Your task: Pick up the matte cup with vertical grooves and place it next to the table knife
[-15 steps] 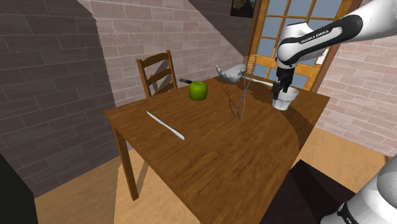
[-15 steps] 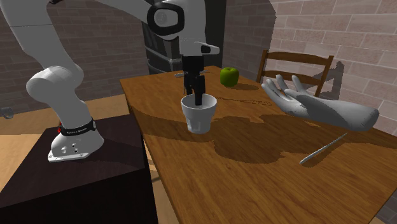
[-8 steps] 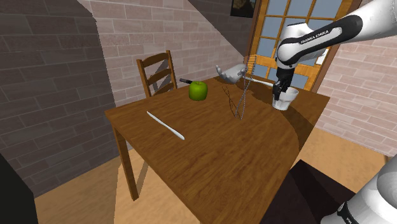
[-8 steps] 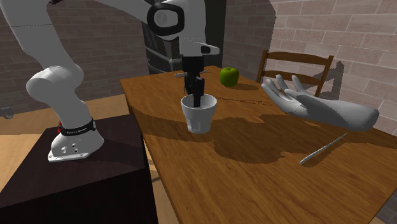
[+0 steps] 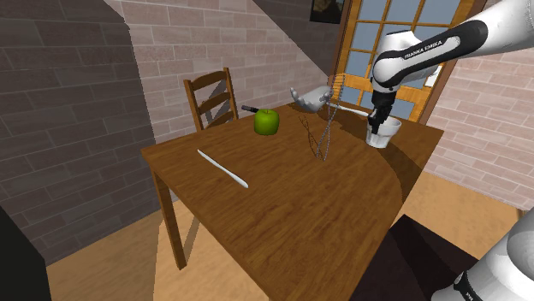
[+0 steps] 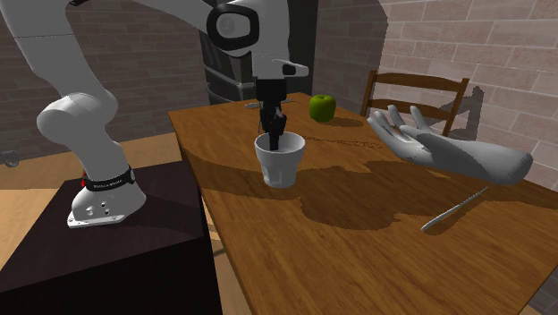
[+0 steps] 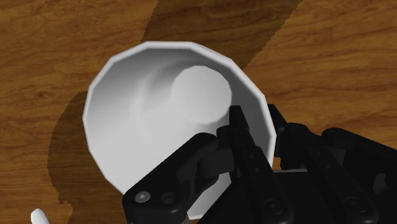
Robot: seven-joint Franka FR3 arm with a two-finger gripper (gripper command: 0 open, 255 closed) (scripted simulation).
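One table knife (image 5: 222, 168) is seen lying flat on the wooden table (image 5: 282, 214), well apart from the pincer, off toward the shoulder view's left. One wooden chair (image 5: 212, 98) is picked out next, behind the table's far edge and likewise well away from the pincer. One green apple (image 5: 267, 121) is spotted closer in, between the knife and the pincer. One grey model hand (image 5: 310, 97) is laid out just past the apple, and one thin wire utensil (image 5: 323, 132) is seen near the pincer, on its knife side.

And here it is: one black pincer (image 5: 374, 127) is dipped straight down into the mouth of the one white cup (image 5: 384, 135), which is found directly beneath it, near the table edge toward the shoulder view's right. Two fingers (image 7: 236, 133) are counted in the wrist view. One is set inside the cup, the other outside, and the cup's wall is between them, but the cup is not yet grasped. Its base is still touching the wood.
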